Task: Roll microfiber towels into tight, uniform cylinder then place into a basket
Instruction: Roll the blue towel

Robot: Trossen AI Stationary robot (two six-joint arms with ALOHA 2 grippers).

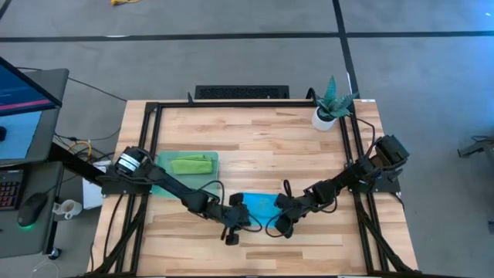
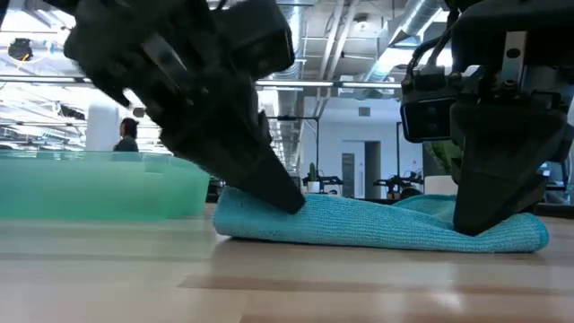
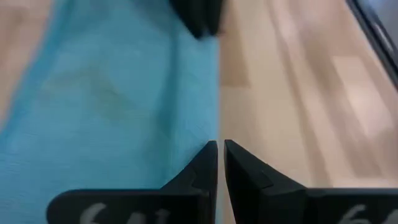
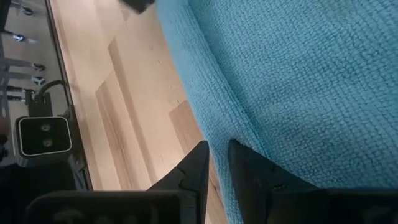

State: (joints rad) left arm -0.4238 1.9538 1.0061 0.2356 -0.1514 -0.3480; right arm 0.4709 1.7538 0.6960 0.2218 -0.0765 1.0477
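The sky blue microfiber towel (image 1: pixel 260 204) lies folded and flat on the wooden table near its front edge, between my two grippers. My left gripper (image 3: pixel 219 152) is shut, with its tips at the towel's left end (image 2: pixel 269 211). At the towel's right end, my right gripper (image 4: pixel 217 155) is shut on the cloth. The lime green towel (image 1: pixel 191 164) lies in the translucent teal basket (image 1: pixel 164 176) at the table's left. My left gripper comes slanting down from the table's left, and its shut fingertips (image 2: pixel 289 199) rest on top of the blue towel, right at its edge (image 3: pixel 208 134). The towel lies flat on the table under them. Nothing shows between the fingers. My right gripper pinches the blue towel's thick folded edge (image 4: pixel 239 134) between its two fingers, slanting down from the table's right. Several layers show there. That end of the towel (image 2: pixel 516 231) stays on the table, slack.
A potted plant (image 1: pixel 332 104) stands at the table's far right corner. The basket's wall (image 2: pixel 99 184) rises left of the towel. Bare wood lies in front of the towel and across the table's far half. A desk with a monitor stands off the table's left.
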